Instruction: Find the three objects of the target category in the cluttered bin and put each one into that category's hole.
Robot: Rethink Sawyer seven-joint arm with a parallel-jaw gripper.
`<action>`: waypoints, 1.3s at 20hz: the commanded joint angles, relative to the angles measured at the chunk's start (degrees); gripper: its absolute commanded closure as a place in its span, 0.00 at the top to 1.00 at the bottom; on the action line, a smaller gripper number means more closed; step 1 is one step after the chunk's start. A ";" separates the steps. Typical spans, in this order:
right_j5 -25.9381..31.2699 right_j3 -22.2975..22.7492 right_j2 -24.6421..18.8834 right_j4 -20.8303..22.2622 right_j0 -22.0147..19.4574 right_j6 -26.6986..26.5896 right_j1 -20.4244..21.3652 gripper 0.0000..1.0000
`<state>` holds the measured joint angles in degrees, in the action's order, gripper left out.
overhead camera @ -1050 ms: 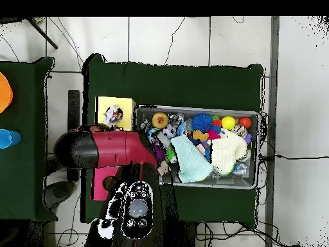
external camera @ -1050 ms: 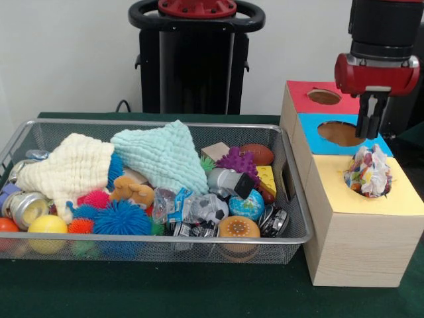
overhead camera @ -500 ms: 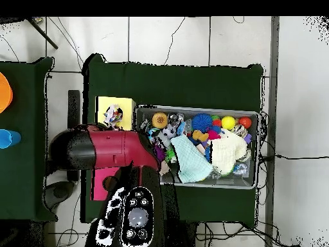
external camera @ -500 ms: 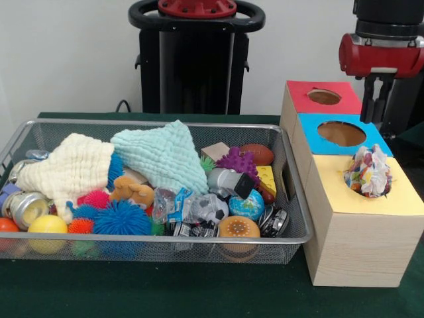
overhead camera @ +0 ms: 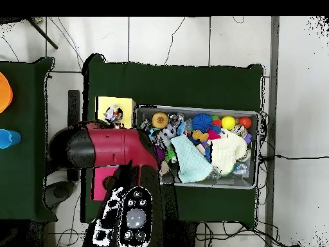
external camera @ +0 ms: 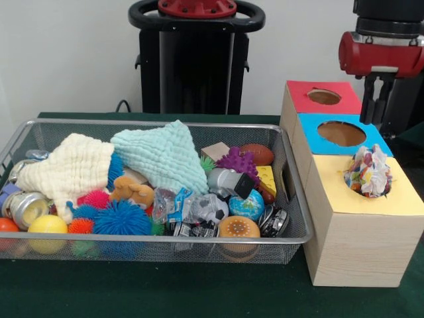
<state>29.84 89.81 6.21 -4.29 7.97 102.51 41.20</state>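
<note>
Front view: we find the gripper (external camera: 373, 106) raised higher than a second ago and holding level over the last half second, above the blue hole (external camera: 341, 133) of the wooden box (external camera: 351, 228). Its fingers hang close together with nothing between them; we judge it closed and empty. The crumpled wrapper (external camera: 368, 171) sits in the yellow hole, just in front of the blue hole, bulging above the rim. It stands roughly upright, long axis vertical, twisted end up. We judge one delivery made, with pushing the wrapper down into the yellow hole due next.

Overhead view: the arm (overhead camera: 106, 146) covers the blue hole. The wrapper (overhead camera: 114, 114) shows just beyond it, on the yellow top. We cannot see the gripper here.
</note>
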 commanded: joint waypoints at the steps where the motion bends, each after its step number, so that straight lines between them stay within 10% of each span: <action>1: -3.32 -1.68 0.06 0.24 0.06 10.85 -3.10 0.00; 26: -12.00 -0.40 1.29 -0.46 0.89 11.46 -7.06 0.00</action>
<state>21.41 88.42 8.38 -4.31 9.41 102.51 37.31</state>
